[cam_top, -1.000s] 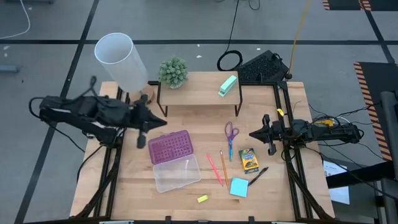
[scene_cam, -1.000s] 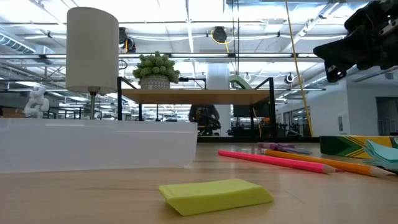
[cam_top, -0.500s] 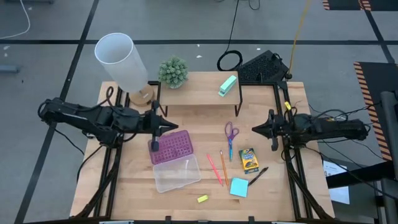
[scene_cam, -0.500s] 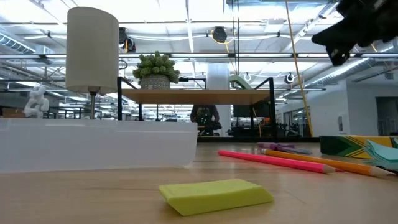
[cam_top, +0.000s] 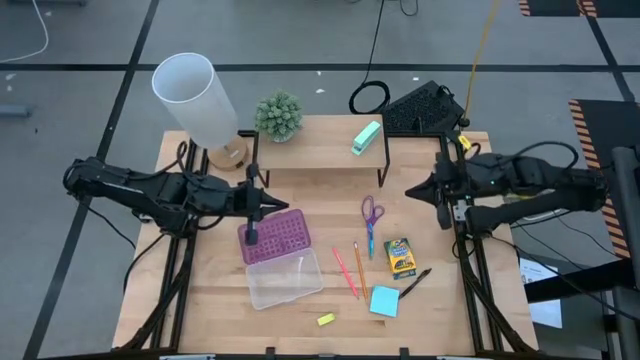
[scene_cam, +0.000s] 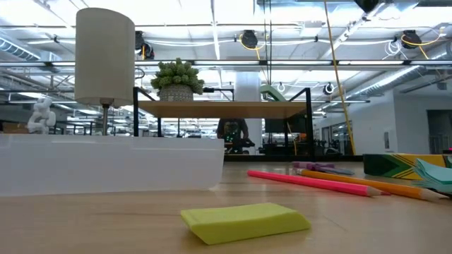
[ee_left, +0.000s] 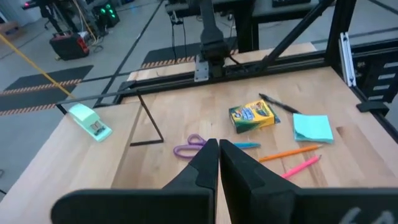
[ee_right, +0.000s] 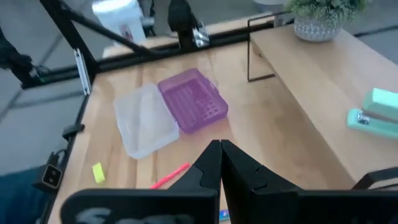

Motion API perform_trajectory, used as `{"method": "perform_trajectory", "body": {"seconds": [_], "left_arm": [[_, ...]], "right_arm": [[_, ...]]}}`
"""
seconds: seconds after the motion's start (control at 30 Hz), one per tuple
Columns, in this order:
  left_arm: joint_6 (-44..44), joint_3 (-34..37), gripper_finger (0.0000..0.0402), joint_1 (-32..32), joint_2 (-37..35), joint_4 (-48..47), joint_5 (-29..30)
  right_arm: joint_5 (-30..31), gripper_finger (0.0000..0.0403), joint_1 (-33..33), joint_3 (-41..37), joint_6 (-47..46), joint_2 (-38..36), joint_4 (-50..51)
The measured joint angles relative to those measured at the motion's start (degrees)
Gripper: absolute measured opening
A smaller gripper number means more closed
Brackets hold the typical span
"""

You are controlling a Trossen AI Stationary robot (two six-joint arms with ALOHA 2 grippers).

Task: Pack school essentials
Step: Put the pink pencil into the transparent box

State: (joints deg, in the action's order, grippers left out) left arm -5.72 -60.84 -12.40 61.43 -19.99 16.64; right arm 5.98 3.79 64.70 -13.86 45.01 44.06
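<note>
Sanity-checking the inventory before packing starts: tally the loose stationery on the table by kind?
scissors: 1
pencils: 2
crayon box: 1
sticky-note pad: 1
pen: 1
eraser: 1
Total: 7

Both arms are matte black, jointed and slender. Each tapers to a pointed, dark two-finger tool: left tool, right tool. Black cables seem to trail along the right arm.

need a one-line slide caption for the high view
Both arms hover over the table; scissors, pencils and crayon box lie unpacked beside the open clear case.
</note>
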Motion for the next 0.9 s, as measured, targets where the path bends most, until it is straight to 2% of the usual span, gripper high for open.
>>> {"method": "perform_trajectory", "body": {"seconds": [0.17, 0.3, 0.53, 0.9], "left_arm": [[-0.02, -0.02, 0.0019, 0.11, 0.49, 0.16, 0.0], [-0.77, -0.02, 0.0019, 0.35, 0.98, 0.58, 0.01], [-1.11, -0.02, 0.0019, 0.9, 1.49, 0.42, 0.0], [1.86, -0.01, 0.0019, 2.97, 4.64, -0.07, 0.0]], "right_arm": [[1.83, 0.0, 0.0, 8.36, 0.16, 6.8, 6.36], [3.09, 0.0, 0.04, 7.49, 0.03, 8.76, 5.26], [3.21, 0.0, 0.04, -3.25, 0.03, 9.04, -3.97], [3.24, 0.0, -0.44, -21.25, 4.86, 8.98, -29.03]]}}
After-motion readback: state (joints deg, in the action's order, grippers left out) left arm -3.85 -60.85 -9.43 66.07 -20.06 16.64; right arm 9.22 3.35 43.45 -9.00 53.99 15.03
